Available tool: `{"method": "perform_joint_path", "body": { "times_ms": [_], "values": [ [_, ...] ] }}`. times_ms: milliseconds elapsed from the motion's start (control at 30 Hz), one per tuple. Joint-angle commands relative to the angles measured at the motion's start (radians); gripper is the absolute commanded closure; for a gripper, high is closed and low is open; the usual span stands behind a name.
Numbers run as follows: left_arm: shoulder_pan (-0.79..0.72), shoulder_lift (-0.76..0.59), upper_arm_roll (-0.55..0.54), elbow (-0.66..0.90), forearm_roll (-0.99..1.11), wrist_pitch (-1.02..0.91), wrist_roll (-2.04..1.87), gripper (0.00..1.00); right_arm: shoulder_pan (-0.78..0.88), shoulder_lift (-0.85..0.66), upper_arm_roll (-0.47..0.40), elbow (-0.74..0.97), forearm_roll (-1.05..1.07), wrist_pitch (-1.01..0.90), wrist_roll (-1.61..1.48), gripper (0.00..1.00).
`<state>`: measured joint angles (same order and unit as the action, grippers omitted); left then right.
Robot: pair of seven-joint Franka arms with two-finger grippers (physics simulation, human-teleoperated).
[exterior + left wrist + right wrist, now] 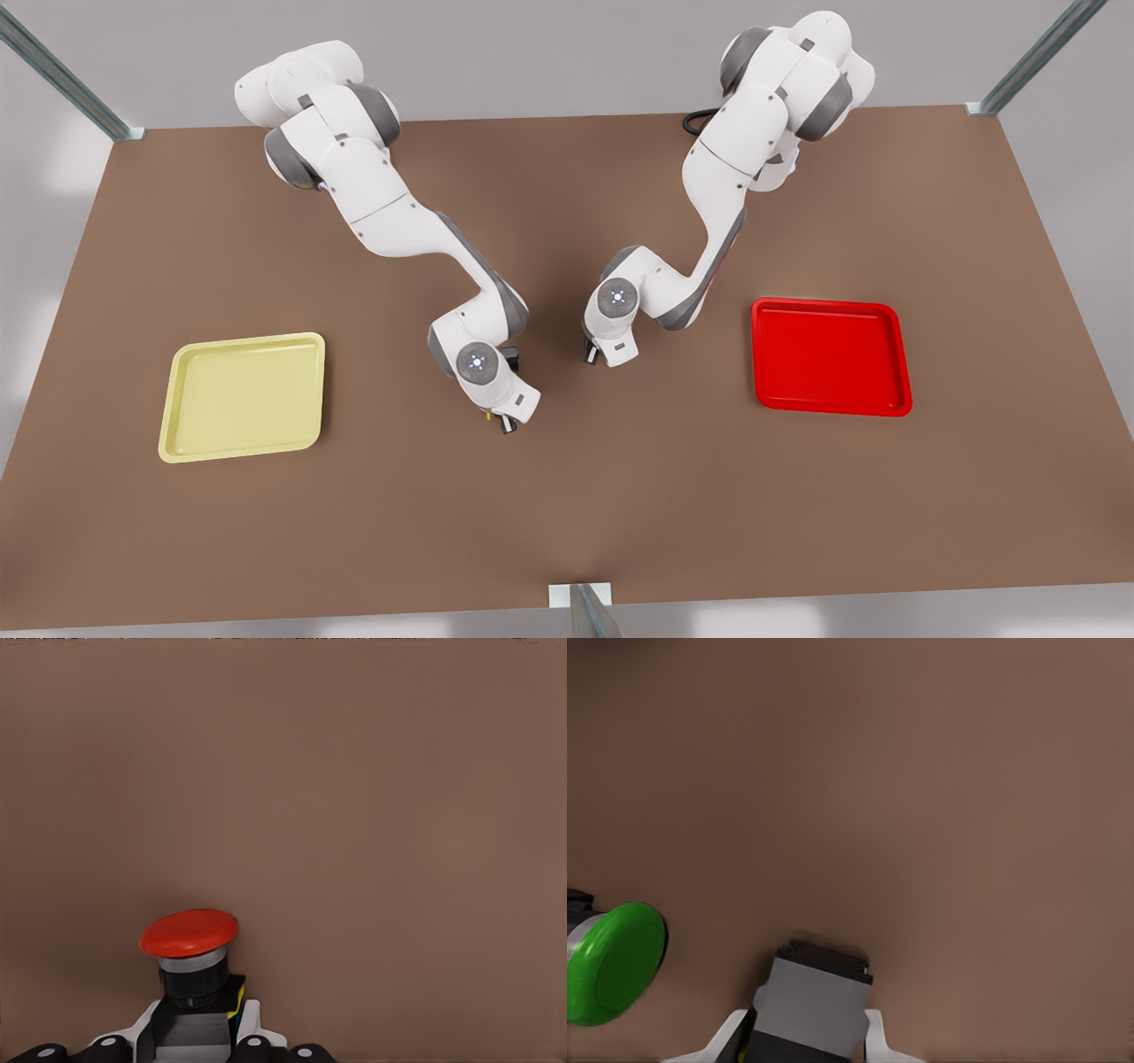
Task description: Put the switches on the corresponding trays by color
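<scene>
My left gripper (197,1038) is shut on the dark body of the red-capped switch (189,935), close over the bare table. In the front view this left gripper (592,353) hangs at the table's middle, on the arm at the front view's right. My right gripper (804,1035) is shut on a grey switch body (811,1001) with a sliver of yellow at its edge. The right gripper (503,422) sits low, slightly nearer the front edge, with a yellow speck (487,414) beside it. The pale yellow tray (244,396) lies at the front view's left, the red tray (830,356) at its right.
A green-capped switch (611,964) lies on its side on the brown table close to my right gripper. Metal frame posts stand at the table's far corners (983,108) and at the front edge's middle (580,598). Open table lies between each gripper and its nearer tray.
</scene>
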<state>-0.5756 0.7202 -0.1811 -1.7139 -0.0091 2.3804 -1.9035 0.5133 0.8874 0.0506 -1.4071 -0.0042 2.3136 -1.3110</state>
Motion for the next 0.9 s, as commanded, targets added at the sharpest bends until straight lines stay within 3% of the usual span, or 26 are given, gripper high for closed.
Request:
{"method": "perform_joint_path", "body": {
  "times_ms": [0,133,267,367,567,633,667,700,800,867],
  "values": [
    [0.0,-0.015,0.0,0.0,0.001,-0.029,0.026,0.58,-0.001,-0.002,0.0,0.0,-0.003,0.001,-0.04,0.64],
    [0.009,-0.136,0.117,0.002,0.168,-0.328,0.012,0.58,-0.009,-0.005,-0.003,0.023,-0.003,-0.045,-0.037,0.64],
    [0.306,-0.199,0.143,-0.006,0.215,-0.326,0.156,0.58,-0.038,-0.028,-0.006,0.042,-0.005,-0.105,-0.037,0.64],
    [0.387,-0.203,0.143,-0.038,0.216,-0.329,0.245,0.58,-0.122,-0.085,-0.009,0.03,-0.014,-0.201,-0.079,0.64],
    [0.487,-0.235,0.144,-0.119,0.302,-0.394,0.331,0.56,-0.337,-0.142,-0.153,-0.052,-0.006,-0.306,-0.381,0.64],
    [0.487,-0.234,0.144,-0.128,0.302,-0.392,0.33,0.5,-0.366,-0.191,-0.219,-0.148,-0.005,-0.303,-0.485,0.64],
    [0.487,-0.234,0.143,-0.128,0.302,-0.392,0.327,0.08,-0.378,-0.219,-0.244,-0.222,0.003,-0.292,-0.521,0.64],
    [0.487,-0.234,0.143,-0.13,0.302,-0.389,0.319,0.0,-0.384,-0.246,-0.267,-0.288,0.003,-0.261,-0.553,0.64],
    [0.487,-0.234,0.14,-0.128,0.304,-0.389,0.316,0.0,-0.421,-0.278,-0.331,-0.451,0.03,-0.079,-0.695,0.64],
    [0.487,-0.251,0.124,-0.128,0.302,-0.414,0.33,0.0,-0.438,-0.263,-0.341,-0.448,0.052,-0.033,-0.735,0.64]
  ]
}}
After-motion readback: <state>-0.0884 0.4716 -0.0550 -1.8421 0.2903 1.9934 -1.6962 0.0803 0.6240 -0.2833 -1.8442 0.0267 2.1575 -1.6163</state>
